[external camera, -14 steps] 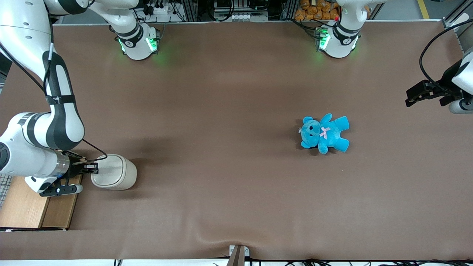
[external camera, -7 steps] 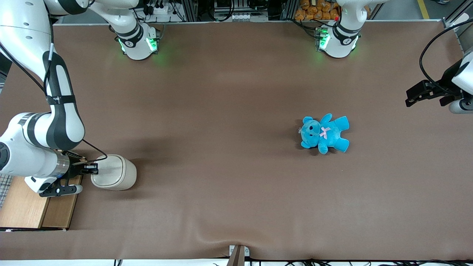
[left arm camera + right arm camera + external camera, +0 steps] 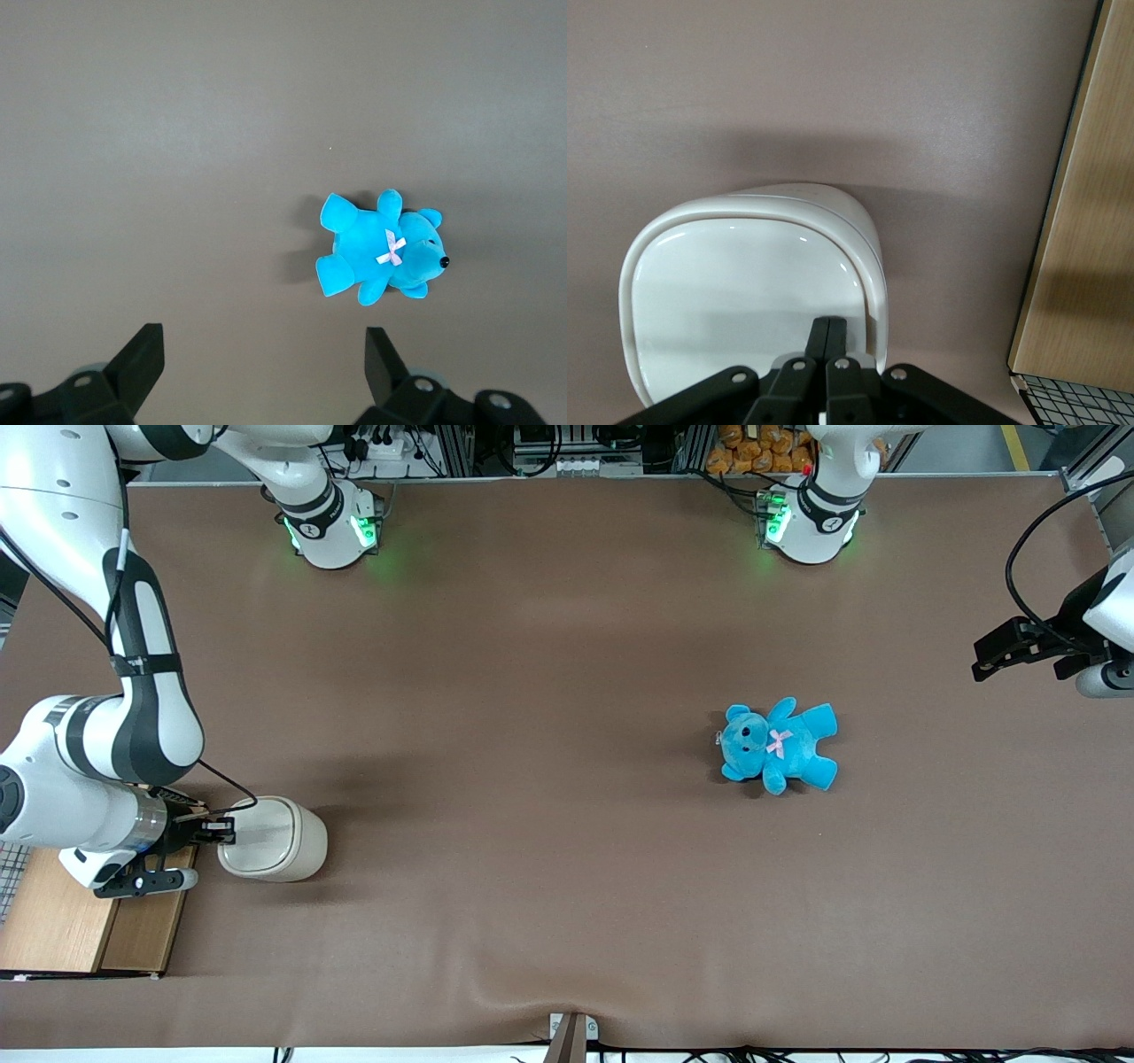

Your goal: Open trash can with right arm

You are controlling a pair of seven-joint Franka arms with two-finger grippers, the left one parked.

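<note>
The end effector is found pressed together, its two fingers laid flat against each other with nothing held between them, and set on the lid of the trash can at the lid edge nearest the wooden box. In the right wrist view the closed tips are seen resting on the lid surface just inside its raised rim.

Across the last second almost nothing is seen to have changed: the end effector has kept its place at that lid edge, the lid is still down, and the trash can has not shifted on the worktop. From this it may be judged that a press on the lid is being held or only just begun, and that the lid has not yet been released. The task is therefore taken to be at its contact stage, with the opening itself not yet done. A firmer downward push at the rim is probably needed; a sideways slide of the light trash can is the risk to be watched.

The trash can stands just beside the wooden box, toward the working arm's end of the worktop. The right arm is bent over the wooden box. A blue teddy bear lies well apart from the trash can, toward the parked arm's end.
</note>
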